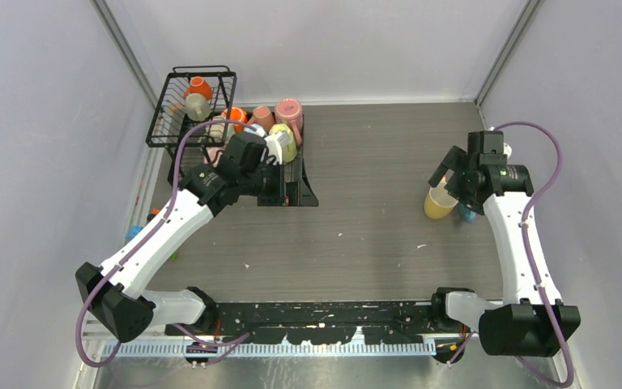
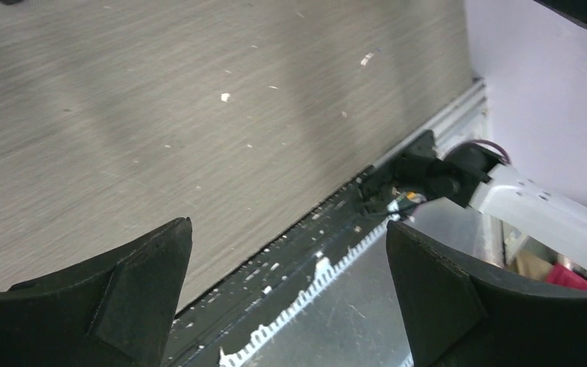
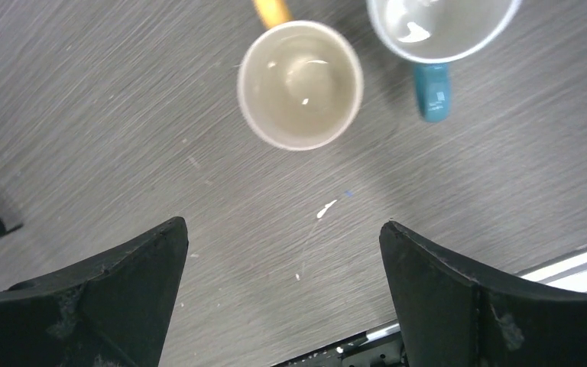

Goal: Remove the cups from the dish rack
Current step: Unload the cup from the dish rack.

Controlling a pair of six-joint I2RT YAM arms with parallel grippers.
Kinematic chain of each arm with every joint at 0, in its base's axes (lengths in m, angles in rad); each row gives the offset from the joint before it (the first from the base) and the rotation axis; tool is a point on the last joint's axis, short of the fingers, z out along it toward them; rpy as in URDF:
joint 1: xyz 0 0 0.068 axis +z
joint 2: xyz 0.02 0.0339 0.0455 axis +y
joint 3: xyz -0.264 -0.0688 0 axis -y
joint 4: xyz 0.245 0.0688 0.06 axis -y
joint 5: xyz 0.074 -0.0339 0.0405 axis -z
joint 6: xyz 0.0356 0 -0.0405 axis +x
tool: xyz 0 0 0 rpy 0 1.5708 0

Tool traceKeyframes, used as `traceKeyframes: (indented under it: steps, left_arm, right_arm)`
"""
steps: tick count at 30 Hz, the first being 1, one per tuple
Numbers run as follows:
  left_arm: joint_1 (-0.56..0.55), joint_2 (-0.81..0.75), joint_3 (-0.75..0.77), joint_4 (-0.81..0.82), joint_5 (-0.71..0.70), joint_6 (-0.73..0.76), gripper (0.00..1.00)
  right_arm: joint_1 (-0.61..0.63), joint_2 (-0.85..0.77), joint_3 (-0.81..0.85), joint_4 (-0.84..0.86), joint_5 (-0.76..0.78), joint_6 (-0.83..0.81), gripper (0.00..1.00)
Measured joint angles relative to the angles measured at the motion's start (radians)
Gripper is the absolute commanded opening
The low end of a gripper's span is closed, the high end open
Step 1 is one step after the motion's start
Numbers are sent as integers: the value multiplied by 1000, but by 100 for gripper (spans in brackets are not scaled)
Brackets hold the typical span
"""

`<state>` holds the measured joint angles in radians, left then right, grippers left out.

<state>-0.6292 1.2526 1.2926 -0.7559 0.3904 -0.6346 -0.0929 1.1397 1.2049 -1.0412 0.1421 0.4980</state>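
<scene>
The black wire dish rack [image 1: 185, 121] stands at the far left, its flat tray [image 1: 306, 190] reaching toward the middle. It holds several cups: an orange one [image 1: 200, 85] and a beige one [image 1: 197, 106] in the basket, and pink [image 1: 289, 112], brown [image 1: 261, 117] and yellow-green [image 1: 285, 143] ones on the tray. My left gripper [image 1: 278, 180] [image 2: 287, 237] hovers open over the bare table, with nothing between its fingers. A yellow cup [image 1: 437, 203] [image 3: 299, 84] and a blue cup [image 1: 467, 214] [image 3: 437, 27] stand upright on the table at right. My right gripper [image 1: 451, 174] [image 3: 283, 237] is open just above the yellow cup.
Grey walls close in on both sides and the back. Small blue [image 1: 134, 232] and orange bits show by the left wall, partly hidden behind the left arm. The metal rail [image 1: 291, 347] with the arm bases runs along the near edge.
</scene>
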Motion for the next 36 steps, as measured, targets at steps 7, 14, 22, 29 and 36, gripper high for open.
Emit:
traceKeyframes:
  steps: [7, 14, 22, 29, 36]
  left_arm:
    - [0, 33, 44, -8, -280, 63, 100]
    - [21, 180, 130, 59, -505, 148, 100]
    - [117, 362, 145, 182, -552, 256, 100]
    - [203, 470, 168, 256, -509, 326, 100]
    - [250, 557, 173, 329, -443, 373, 99]
  right_arm:
    - [216, -7, 7, 34, 1, 60, 100]
    - [284, 31, 14, 79, -19, 81, 100]
    - [286, 43, 14, 113, -91, 94, 100]
    - [286, 42, 14, 122, -142, 139, 100]
    - [286, 11, 14, 147, -149, 184, 100]
